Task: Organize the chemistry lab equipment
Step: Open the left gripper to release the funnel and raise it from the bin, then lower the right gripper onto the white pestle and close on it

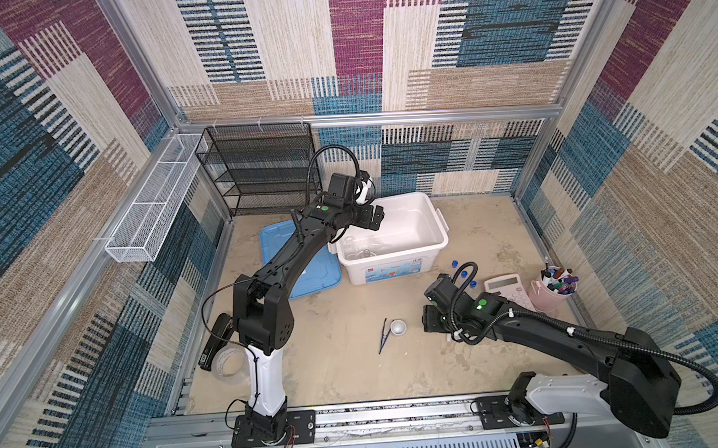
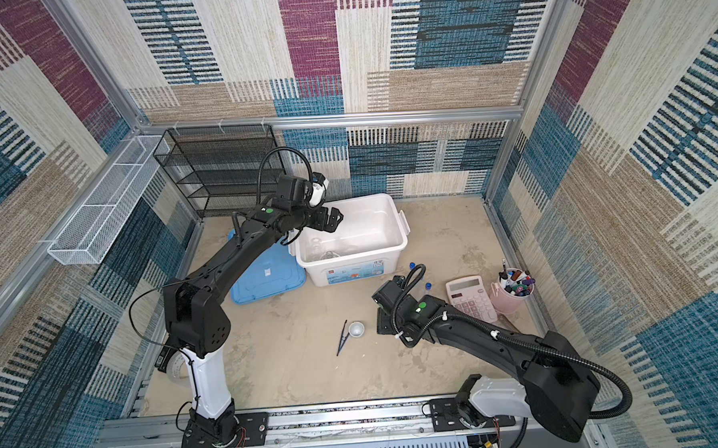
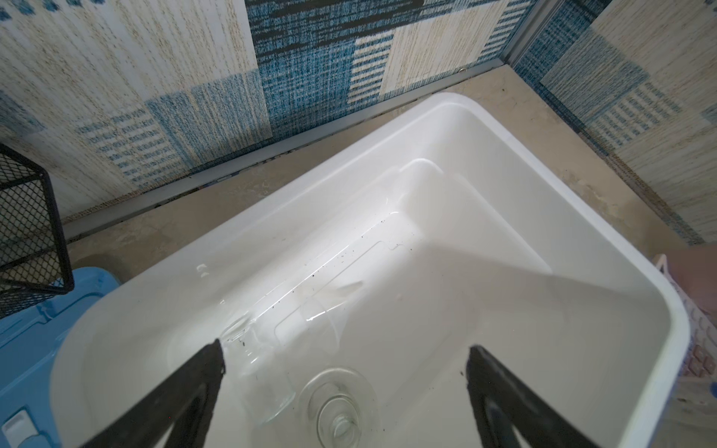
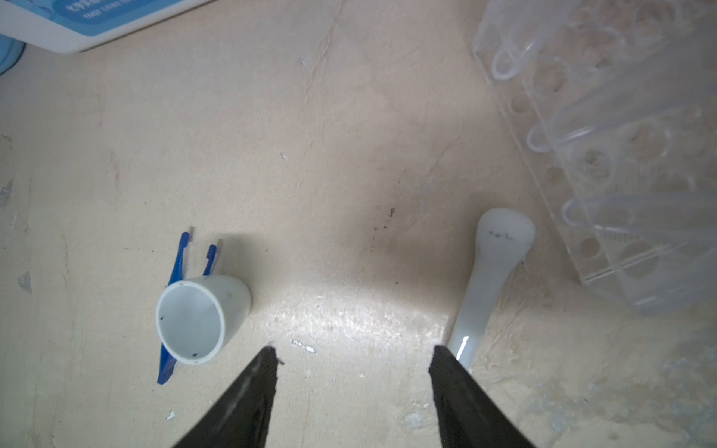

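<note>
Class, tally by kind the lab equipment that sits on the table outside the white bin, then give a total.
Test tubes: 3
Rack: 1
Tweezers: 1
Mortar: 1
Pestle: 1
Total: 7

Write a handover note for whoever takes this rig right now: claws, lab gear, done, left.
Left claw: open, empty, above the white bin.
Right claw: open, empty, over the table, with the pestle just beside one finger.
Done: clear glassware lies in the bin.
Left on the table: pestle, mortar, tweezers right beside the mortar, and the rack holding three tubes.
The blue lid is off and lies next to the bin.
</note>
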Robot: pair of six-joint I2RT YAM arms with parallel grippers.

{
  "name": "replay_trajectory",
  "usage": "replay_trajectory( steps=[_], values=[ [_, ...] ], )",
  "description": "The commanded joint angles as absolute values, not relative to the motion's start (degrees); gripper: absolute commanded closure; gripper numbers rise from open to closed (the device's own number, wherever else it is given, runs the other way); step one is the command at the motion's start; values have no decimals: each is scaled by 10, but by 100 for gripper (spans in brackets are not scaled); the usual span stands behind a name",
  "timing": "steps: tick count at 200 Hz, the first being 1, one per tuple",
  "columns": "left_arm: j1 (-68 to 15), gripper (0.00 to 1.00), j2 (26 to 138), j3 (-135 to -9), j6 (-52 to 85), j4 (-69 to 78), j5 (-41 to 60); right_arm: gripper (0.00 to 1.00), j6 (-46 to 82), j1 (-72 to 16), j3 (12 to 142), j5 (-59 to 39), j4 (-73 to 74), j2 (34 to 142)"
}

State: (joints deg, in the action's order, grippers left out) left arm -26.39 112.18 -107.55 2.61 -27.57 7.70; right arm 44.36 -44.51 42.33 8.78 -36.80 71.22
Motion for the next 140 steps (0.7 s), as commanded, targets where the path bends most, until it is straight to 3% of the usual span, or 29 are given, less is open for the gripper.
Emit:
replay_trajectory(
  steps=[1,45,140],
  values=[
    [-264,0,1088,-1041,31,-229,60,35,480,-446,404,103,-364,703],
    [-265,0,1011,-925,40,-177,42,36,510,-446,371,107,-365,690],
    [-265,0,935,-826,65,-168,43,35,519,-418,351,116,-350,691]
  ],
)
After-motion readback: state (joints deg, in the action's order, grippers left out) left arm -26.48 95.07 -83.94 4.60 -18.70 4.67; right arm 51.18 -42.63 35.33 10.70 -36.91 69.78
